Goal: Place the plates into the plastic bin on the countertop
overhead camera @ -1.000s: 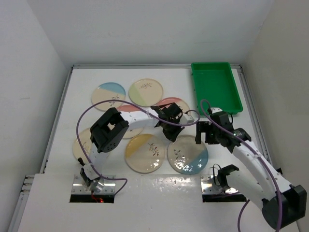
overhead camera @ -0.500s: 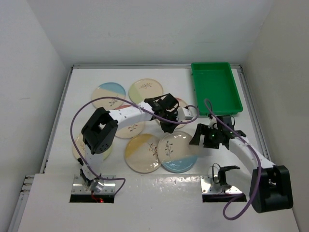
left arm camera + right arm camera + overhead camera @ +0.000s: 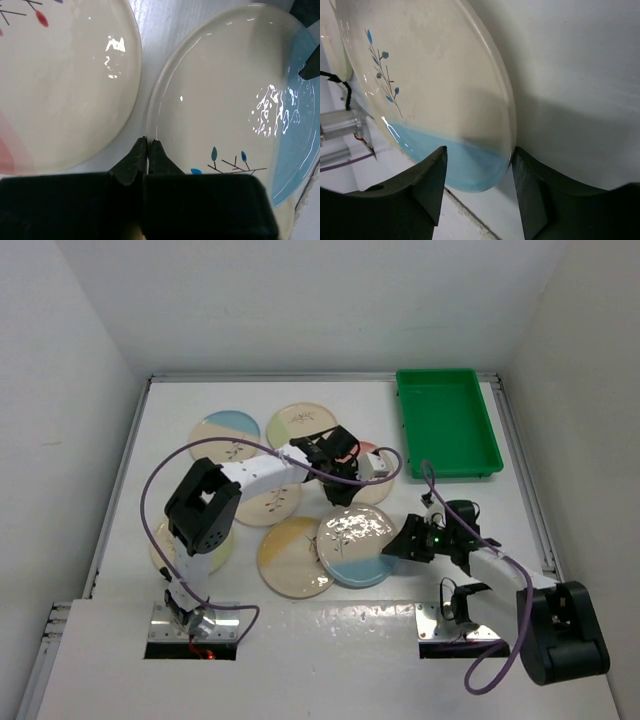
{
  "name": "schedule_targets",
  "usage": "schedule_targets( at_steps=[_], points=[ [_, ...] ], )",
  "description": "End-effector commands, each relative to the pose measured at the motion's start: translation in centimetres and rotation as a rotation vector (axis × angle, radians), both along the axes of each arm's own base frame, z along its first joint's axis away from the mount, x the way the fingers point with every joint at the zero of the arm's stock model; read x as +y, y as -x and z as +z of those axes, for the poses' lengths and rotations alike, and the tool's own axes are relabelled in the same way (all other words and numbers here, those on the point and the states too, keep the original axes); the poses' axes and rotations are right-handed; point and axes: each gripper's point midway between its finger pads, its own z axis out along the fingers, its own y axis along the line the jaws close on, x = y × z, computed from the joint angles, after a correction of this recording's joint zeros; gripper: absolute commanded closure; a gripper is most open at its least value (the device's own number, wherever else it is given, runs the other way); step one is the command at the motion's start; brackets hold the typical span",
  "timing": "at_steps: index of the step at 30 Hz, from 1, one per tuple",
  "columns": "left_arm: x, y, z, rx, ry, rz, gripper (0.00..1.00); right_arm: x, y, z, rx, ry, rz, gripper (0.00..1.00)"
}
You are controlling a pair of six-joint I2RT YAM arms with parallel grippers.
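At the near middle of the countertop [image 3: 300, 390] I see the blue-segment plate [image 3: 355, 545], its left edge lying over the yellow-segment plate [image 3: 288, 560]; both arms meet at it. From my left wrist camera the left gripper [image 3: 148, 142] has its fingers pressed together, their tips right at the far rim of that plate [image 3: 225, 100], beside the pink-segment plate [image 3: 65, 85]; the blue-segment plate's rim is pinched between them. From the right wrist camera the right gripper [image 3: 479, 150] has its fingers spread astride the plate's near rim [image 3: 435, 75], one over the blue face and one outside the edge; I cannot tell whether either presses on it. Overhead, the left gripper [image 3: 340, 498] sits at the plate's far side and the right gripper [image 3: 397, 547] at its right side; the plastic bin [image 3: 445, 425] stands at the far right corner, well apart from the plate; more plates [image 3: 225, 435] lie at the far left.
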Motion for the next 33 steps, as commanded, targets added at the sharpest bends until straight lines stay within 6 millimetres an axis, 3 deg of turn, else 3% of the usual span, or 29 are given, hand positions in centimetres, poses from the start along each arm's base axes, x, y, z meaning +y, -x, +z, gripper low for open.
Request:
schedule_targets(
  at_steps=[1, 4, 6, 9, 13, 22, 25, 26, 28, 29, 31, 33],
  points=[
    [-1.2, -1.1, 1.0, -0.034, 0.070, -0.008, 1.00, -0.3, 0.4, -1.7, 0.042, 0.031, -0.034, 0.49],
    [-1.5, -1.0, 1.2, -0.025, 0.089, -0.011, 1.00, -0.1, -0.4, -1.6, 0.059, 0.033, -0.033, 0.62],
    [-2.0, -0.6, 1.5, -0.006, 0.118, -0.024, 1.00, -0.2, -0.9, -1.8, 0.076, 0.044, -0.051, 0.64],
    [-2.5, 0.1, 2.6, 0.012, 0.162, -0.055, 1.00, -1.1, -1.0, -2.7, 0.121, 0.107, -0.091, 0.41],
    [-1.5, 1.2, 3.2, 0.007, 0.141, -0.102, 1.00, -1.6, -1.5, -2.5, 0.099, 0.132, -0.115, 0.27],
    [-1.6, 2.6, 5.7, 0.053, 0.192, -0.179, 1.00, -1.6, -2.5, -3.1, 0.083, 0.119, -0.130, 0.25],
    [-2.0, 2.3, 6.7, 0.039, 0.213, -0.186, 1.00, -0.5, -2.5, -2.5, 0.064, 0.046, -0.094, 0.40],
    [-2.0, 2.3, 6.7, 0.039, 0.213, -0.186, 1.00, 0.0, -2.5, -2.3, 0.054, 0.011, -0.074, 0.55],
    [-2.1, 1.8, 5.4, 0.038, 0.191, -0.174, 1.00, 0.9, -2.3, -1.6, 0.047, -0.043, -0.036, 0.71],
    [-2.1, 1.8, 5.2, 0.036, 0.192, -0.174, 1.00, 1.0, -2.3, -1.5, 0.046, -0.053, -0.029, 0.87],
    [-1.8, 1.3, 4.7, 0.042, 0.179, -0.151, 1.00, 1.2, -2.2, -1.0, 0.035, -0.070, -0.006, 0.99],
    [-1.5, 0.6, 5.1, 0.033, 0.180, -0.128, 1.00, 1.3, -2.3, 0.0, 0.008, -0.081, 0.024, 1.00]
  ],
)
